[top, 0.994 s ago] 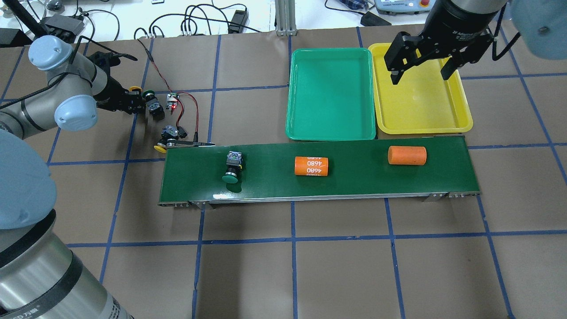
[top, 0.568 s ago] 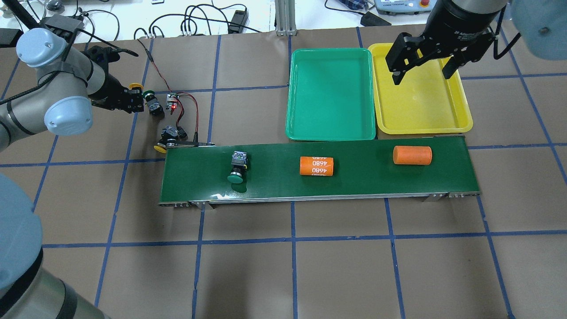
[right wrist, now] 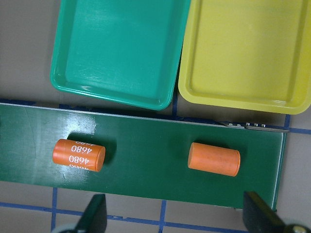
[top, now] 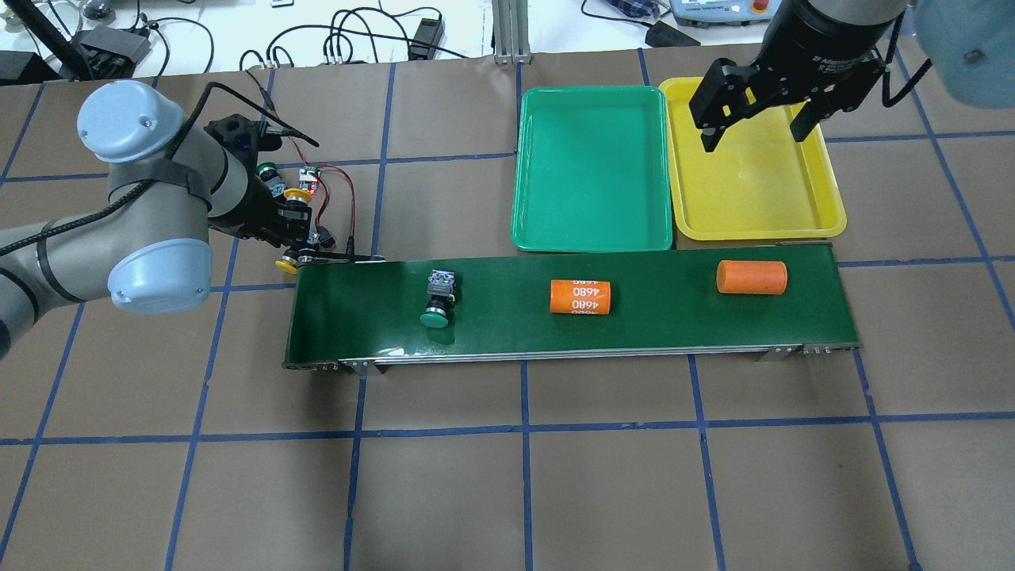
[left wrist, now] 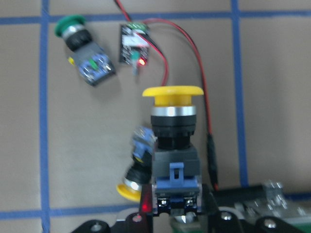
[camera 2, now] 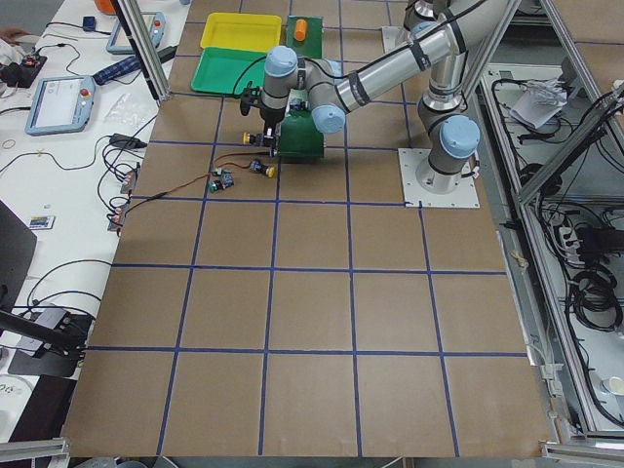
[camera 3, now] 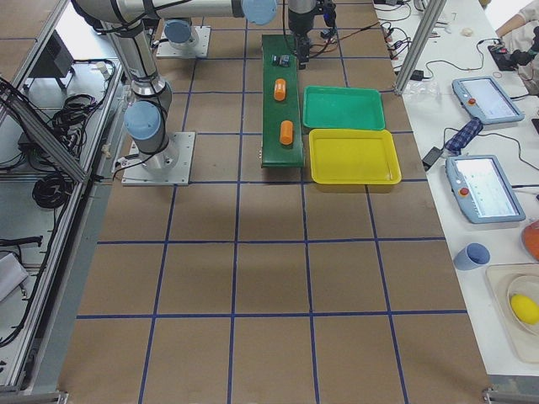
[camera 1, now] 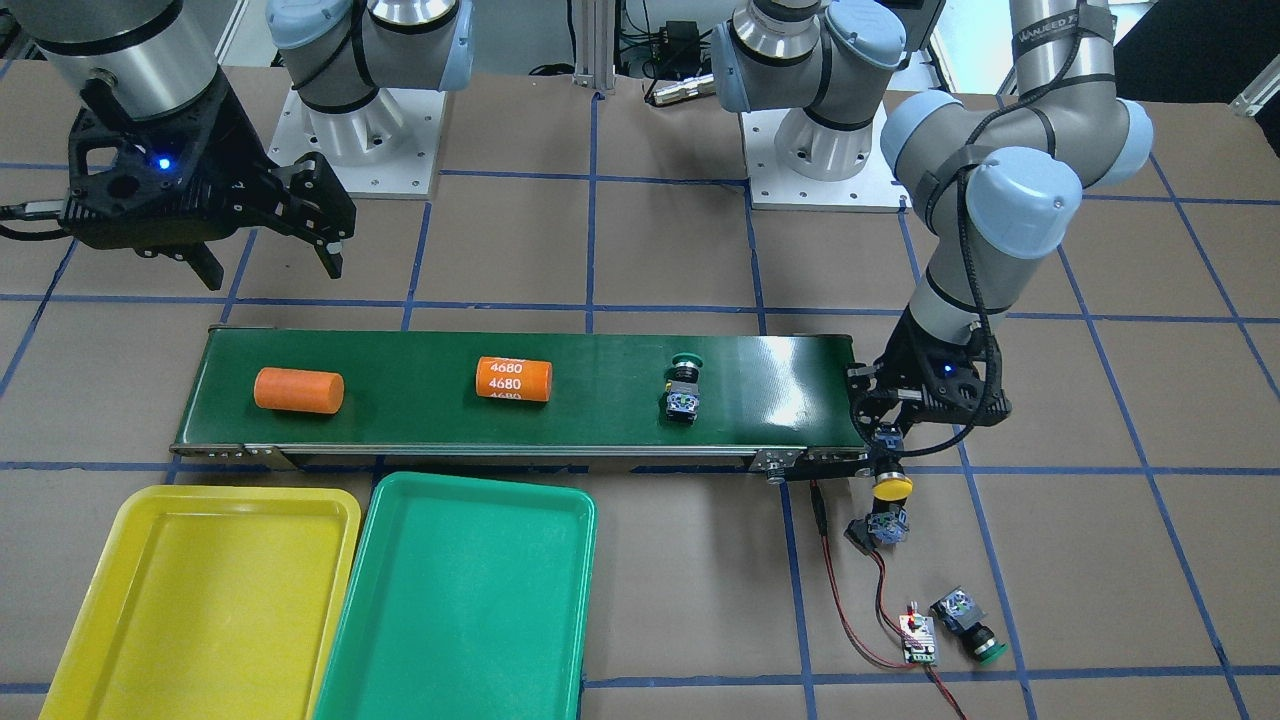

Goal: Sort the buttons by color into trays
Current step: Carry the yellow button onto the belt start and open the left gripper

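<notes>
Yellow tray (top: 753,194) beside green tray (top: 591,174) (along belt (top: 674,313)); left claw (top: 292,222) grips yellow button (left wrist: 173,111), right claw (top: 752,136) wide

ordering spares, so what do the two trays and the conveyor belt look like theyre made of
The green tray and yellow tray: probably moulded plastic, glossy, judging by soft highlights, rounded corners and even colour. The conveyor belt: seemingly smooth rubber or PVC, dark green, semi-gloss glare patches; I cannot tell which.

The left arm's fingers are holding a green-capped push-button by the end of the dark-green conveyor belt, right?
No, it is yellow: the left wrist view shows the left arm's fingers holding a yellow-capped push-button by the end of the dark-green conveyor belt.
</notes>
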